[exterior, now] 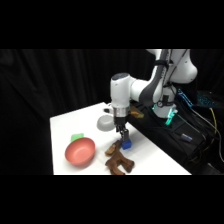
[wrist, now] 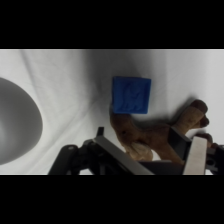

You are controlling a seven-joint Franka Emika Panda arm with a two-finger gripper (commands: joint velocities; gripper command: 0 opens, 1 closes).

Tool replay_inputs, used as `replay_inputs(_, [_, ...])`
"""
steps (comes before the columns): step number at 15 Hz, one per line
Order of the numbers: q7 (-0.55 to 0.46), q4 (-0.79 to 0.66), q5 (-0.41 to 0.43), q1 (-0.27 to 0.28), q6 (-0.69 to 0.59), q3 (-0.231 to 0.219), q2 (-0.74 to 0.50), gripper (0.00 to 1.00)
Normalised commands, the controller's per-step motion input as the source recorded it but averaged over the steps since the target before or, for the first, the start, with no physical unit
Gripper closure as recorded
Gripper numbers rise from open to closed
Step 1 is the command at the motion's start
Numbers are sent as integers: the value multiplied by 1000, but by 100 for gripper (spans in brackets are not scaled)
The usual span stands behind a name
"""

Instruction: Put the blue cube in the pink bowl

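Blue cube (wrist: 131, 95) on table beyond fingers (wrist: 196, 155), ungrasped; fingers apart

Side view: soft, blurry overall, dark backdrop, white table (exterior: 65, 127) lit bright, nearly washed out. Green glow near arm base. Wrist view: table bright w/ broad dark shadow band down the middle; grey bowl (wrist: 15, 120) at left out of focus; blue cube (wrist: 131, 94) fairly sharp; bottom foreground blurred.
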Motion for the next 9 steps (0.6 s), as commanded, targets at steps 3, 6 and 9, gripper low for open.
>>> replay_inputs(3, [217,-91,-132,127,209,-98,51,0])
replay_inputs(6, [205,-112,-126,134,249,-102,28,0])
replay_inputs(9, [170,-95,-98,124,239,-99,42,0])
